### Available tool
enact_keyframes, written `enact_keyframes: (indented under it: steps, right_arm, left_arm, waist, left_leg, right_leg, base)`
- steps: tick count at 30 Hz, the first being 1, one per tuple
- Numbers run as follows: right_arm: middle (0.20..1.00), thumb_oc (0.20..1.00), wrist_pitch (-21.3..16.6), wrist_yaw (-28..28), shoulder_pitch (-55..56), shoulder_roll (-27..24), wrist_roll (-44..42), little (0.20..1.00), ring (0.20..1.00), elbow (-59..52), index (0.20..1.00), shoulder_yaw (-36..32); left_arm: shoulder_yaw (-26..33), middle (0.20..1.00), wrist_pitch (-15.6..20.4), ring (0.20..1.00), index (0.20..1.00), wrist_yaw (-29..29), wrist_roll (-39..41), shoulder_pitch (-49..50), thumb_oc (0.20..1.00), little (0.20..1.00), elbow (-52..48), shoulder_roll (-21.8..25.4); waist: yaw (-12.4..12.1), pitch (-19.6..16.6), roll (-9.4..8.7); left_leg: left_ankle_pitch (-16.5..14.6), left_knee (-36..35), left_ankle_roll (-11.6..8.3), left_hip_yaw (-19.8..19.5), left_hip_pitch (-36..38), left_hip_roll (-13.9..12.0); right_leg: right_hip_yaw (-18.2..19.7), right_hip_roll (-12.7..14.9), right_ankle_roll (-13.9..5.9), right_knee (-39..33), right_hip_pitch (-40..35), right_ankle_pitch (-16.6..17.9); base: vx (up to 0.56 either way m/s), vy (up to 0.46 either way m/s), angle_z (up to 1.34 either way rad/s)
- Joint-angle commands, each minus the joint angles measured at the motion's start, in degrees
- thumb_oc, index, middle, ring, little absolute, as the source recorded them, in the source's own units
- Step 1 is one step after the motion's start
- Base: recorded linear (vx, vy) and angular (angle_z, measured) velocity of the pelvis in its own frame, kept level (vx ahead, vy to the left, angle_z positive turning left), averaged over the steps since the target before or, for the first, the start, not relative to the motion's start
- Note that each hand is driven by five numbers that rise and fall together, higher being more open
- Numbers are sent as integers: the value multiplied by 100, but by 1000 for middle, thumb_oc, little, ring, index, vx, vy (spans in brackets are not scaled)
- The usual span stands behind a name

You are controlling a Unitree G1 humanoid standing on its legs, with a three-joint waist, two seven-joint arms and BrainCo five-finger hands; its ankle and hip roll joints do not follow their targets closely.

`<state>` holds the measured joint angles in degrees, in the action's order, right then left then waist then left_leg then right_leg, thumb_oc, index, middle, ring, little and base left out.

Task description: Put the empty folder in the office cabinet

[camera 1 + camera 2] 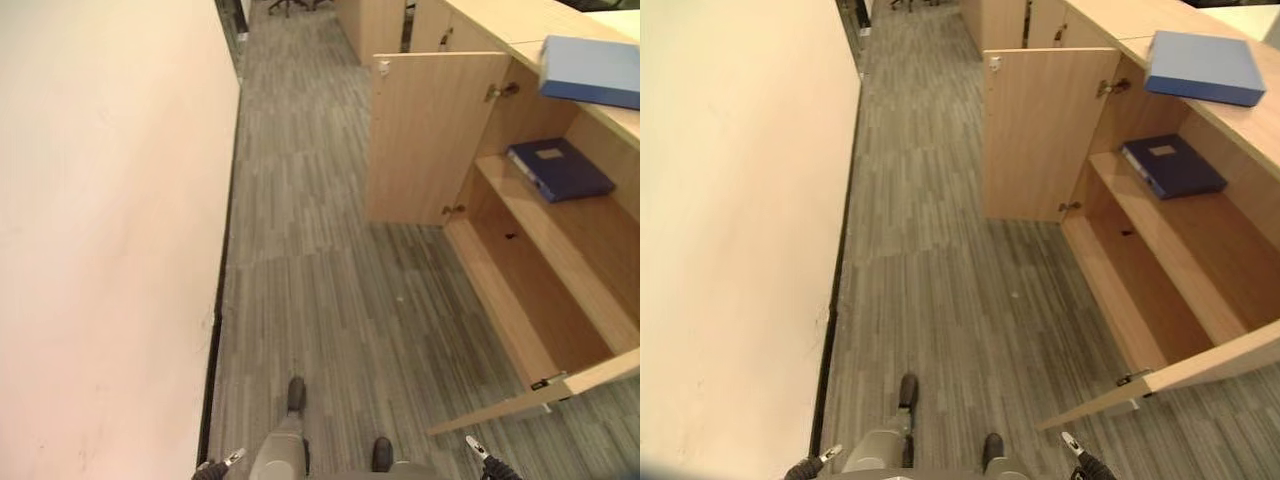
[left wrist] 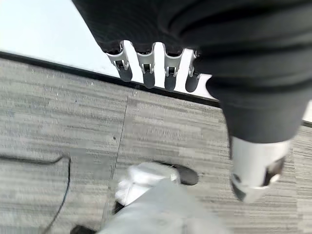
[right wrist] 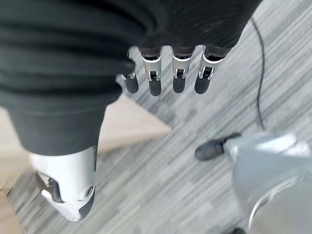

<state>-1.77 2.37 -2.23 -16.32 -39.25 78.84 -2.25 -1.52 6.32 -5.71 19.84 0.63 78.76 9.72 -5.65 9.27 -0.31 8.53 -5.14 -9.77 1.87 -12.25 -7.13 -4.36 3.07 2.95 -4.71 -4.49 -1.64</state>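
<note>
Left hand (image 2: 204, 44) hung low over the grey striped carpet (image 1: 330, 300), fingers (image 2: 146, 66) straight and relaxed, thumb apart, grasping nothing. Right hand (image 3: 97, 58) likewise released, fingers (image 3: 178, 73) straight above the carpet, with a pale wooden door edge just past its thumb.

Ahead and to the right of the right hand stood an open office cabinet (image 1: 1160, 290) of light wood, both doors swung out: far door (image 1: 430, 135) upright across the aisle, near door (image 1: 1180, 375) jutting out close to the right hand. Lay flat on the upper shelf (image 1: 570, 225), well beyond either hand: a dark blue folder (image 1: 558, 168) with a pale label. Rested on the counter (image 1: 1240, 125) forming the cabinet's top, farther still and above that shelf: a lighter blue folder (image 1: 1202, 66), overhanging the edge slightly. Lower compartment (image 1: 1150, 290) bare wood.

To the left of the left hand ran a long cream wall (image 1: 100, 240) with a black skirting strip (image 1: 218, 300). More wooden cabinets (image 1: 375, 25) farther down the aisle, and chair legs (image 1: 290, 6) at the far end.
</note>
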Motion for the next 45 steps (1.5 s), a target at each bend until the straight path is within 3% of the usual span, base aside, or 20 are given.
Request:
enact_keyframes:
  steps: [1,4,9,12,13,18,21,22,23,24,26,27,28,30,31,32,33,36,40,45]
  right_arm:
    - [1000,1000,-9,42,250,-21,176,1000,1000,-190,1000,-8]
    - [1000,1000,30,100,297,69,285,1000,1000,-130,1000,37]
    - [1000,1000,14,127,191,184,247,1000,1000,-212,1000,94]
    - [1000,1000,16,139,131,209,251,1000,1000,-260,1000,125]
    - [1000,1000,19,157,72,218,290,1000,1000,-318,1000,176]
    - [1000,1000,143,334,-62,237,785,1000,1000,-266,1000,486]
    - [1000,1000,234,504,-256,268,1538,1000,1000,-236,1000,955]
    - [1000,1000,233,505,-259,269,1539,1000,1000,-234,1000,956]
    - [1000,1000,233,472,-382,292,1680,1000,1000,-328,1000,1082]
    - [1000,1000,219,461,-414,308,1669,1000,1000,-369,1000,1107]
    - [1000,1000,220,461,-429,326,1638,1000,1000,-421,1000,1127]
    - [1000,1000,201,439,-488,337,1493,1000,1000,-540,1000,1137]
    - [1000,1000,200,439,-528,337,1443,1000,1000,-571,1000,1130]
    - [1000,1000,213,437,-568,341,1351,1000,1000,-545,1000,1145]
    - [1000,1000,213,437,-574,341,1350,1000,1000,-543,1000,1146]
    - [1000,1000,216,465,-572,336,1322,1000,1000,-480,1000,1164]
    - [1000,1000,224,476,-563,310,1304,1000,1000,-448,1000,1142]
    - [1000,1000,247,478,-512,275,1199,1000,1000,-396,1000,1030]
    - [1000,1000,218,490,-293,249,866,1000,1000,-433,1000,852]
    - [1000,1000,232,443,-114,174,826,1000,1000,-336,1000,717]
  left_arm:
    - [181,1000,89,1000,1000,-48,103,356,1000,1000,-280,221]
    - [229,1000,109,1000,1000,-46,100,361,1000,1000,-291,277]
    - [212,1000,128,1000,1000,-58,19,264,1000,1000,-279,387]
    - [197,1000,134,1000,1000,-63,25,214,1000,1000,-301,414]
    - [160,1000,140,1000,1000,-64,2,154,1000,1000,-349,438]
    - [67,1000,130,1000,1000,-16,-139,25,1000,1000,-420,479]
    - [33,1000,85,1000,1000,48,-307,16,1000,1000,-480,518]
    - [34,1000,84,1000,1000,48,-308,16,1000,1000,-481,518]
    - [18,1000,38,1000,1000,80,-346,69,1000,1000,-517,538]
    - [21,1000,32,1000,1000,86,-333,86,1000,1000,-519,543]
    - [9,1000,26,1000,1000,96,-338,110,1000,1000,-516,543]
    - [-95,1000,-5,1000,1000,167,-402,91,1000,1000,-472,524]
    - [-108,1000,-13,1000,1000,192,-400,86,1000,1000,-457,512]
    - [-126,1000,-41,1000,1000,219,-431,73,1000,1000,-433,488]
    - [-123,1000,-41,1000,1000,219,-431,68,1000,1000,-432,489]
    - [-124,1000,-59,1000,1000,258,-509,58,1000,1000,-392,470]
    - [-130,1000,-59,1000,1000,288,-572,45,1000,1000,-370,474]
    - [-77,1000,-61,1000,1000,323,-657,75,1000,1000,-336,469]
    - [-48,1000,-56,1000,1000,329,-720,177,1000,1000,-303,416]
    - [54,1000,-91,1000,1000,290,-640,293,1000,1000,-242,355]
  waist:
    - [-73,-300,-30]
    - [-104,-461,-75]
    - [-124,-572,-216]
    - [-123,-598,-262]
    - [-125,-604,-301]
    - [-202,-642,-392]
    - [-423,-634,-433]
    - [-422,-628,-436]
    - [-556,-624,-396]
    - [-573,-608,-380]
    - [-545,-559,-360]
    - [-283,-359,-134]
    - [-163,-230,-80]
    - [4,11,-79]
    - [20,16,-83]
    - [192,144,-161]
    - [276,199,-200]
    - [407,182,-297]
    - [475,16,-369]
    - [493,-149,-378]
  left_leg:
    - [397,228,277,-66,-185,85]
    - [340,273,348,69,-7,177]
    - [-77,547,616,239,-33,494]
    - [-223,683,689,266,-119,611]
    - [-352,813,758,277,-223,744]
    - [-575,961,891,276,-371,979]
    - [-786,993,1058,289,-247,1162]
    - [-787,992,1060,290,-241,1167]
    - [-889,898,1106,339,-40,1161]
    - [-919,843,1118,353,83,1161]
    - [-943,720,1121,350,287,1170]
    - [-1024,394,1113,179,901,1082]
    - [-1049,352,1116,86,1093,1092]
    - [-1185,390,1120,-52,1467,1171]
    - [-1171,390,1122,-65,1462,1177]
    - [-1363,414,1137,-245,1852,1308]
    - [-1475,450,1140,-341,2009,1359]
    - [-1595,482,1183,-550,2183,1524]
    - [-1893,477,1239,-697,2481,1615]
    - [-2102,446,1136,-752,2722,1387]
  right_leg:
    - [185,158,-892,88,-1159,-497]
    - [224,480,-1047,130,-1164,-461]
    - [265,945,-1294,301,-893,-123]
    - [272,1050,-1357,347,-776,38]
    - [267,1159,-1413,399,-654,268]
    - [130,1411,-1533,534,-501,675]
    - [-296,1830,-1591,1145,-282,1330]
    - [-296,1835,-1595,1146,-288,1328]
    - [-799,2136,-1527,1479,-233,1589]
    - [-1031,2278,-1509,1562,-202,1710]
    - [-1220,2343,-1478,1594,-199,1774]
    - [-1452,1660,-1243,1537,602,953]
    - [-1497,1416,-1210,1386,870,859]
    - [-1525,1058,-1247,997,1179,959]
    - [-1542,1062,-1246,973,1165,977]
    - [-1594,629,-1313,372,1564,1281]
    - [-1568,434,-1377,125,1738,1414]
    - [-1432,275,-1472,-29,2027,1601]
    - [-1410,372,-1385,-29,1850,1810]
    - [-1509,418,-1306,-29,1590,1796]
  base:
    - [338,222,-77]
    - [303,228,-75]
    - [175,194,-17]
    - [96,154,5]
    - [45,106,11]
    - [70,148,8]
    - [95,124,1]
    - [137,166,-5]
    - [137,137,-2]
    - [137,136,0]
    - [234,86,-4]
    - [416,100,-9]
    - [418,75,-14]
    - [195,1,6]
    - [310,16,65]
    - [321,26,60]
    - [377,32,56]
    - [225,-9,58]
    - [211,-55,70]
    - [201,-113,14]
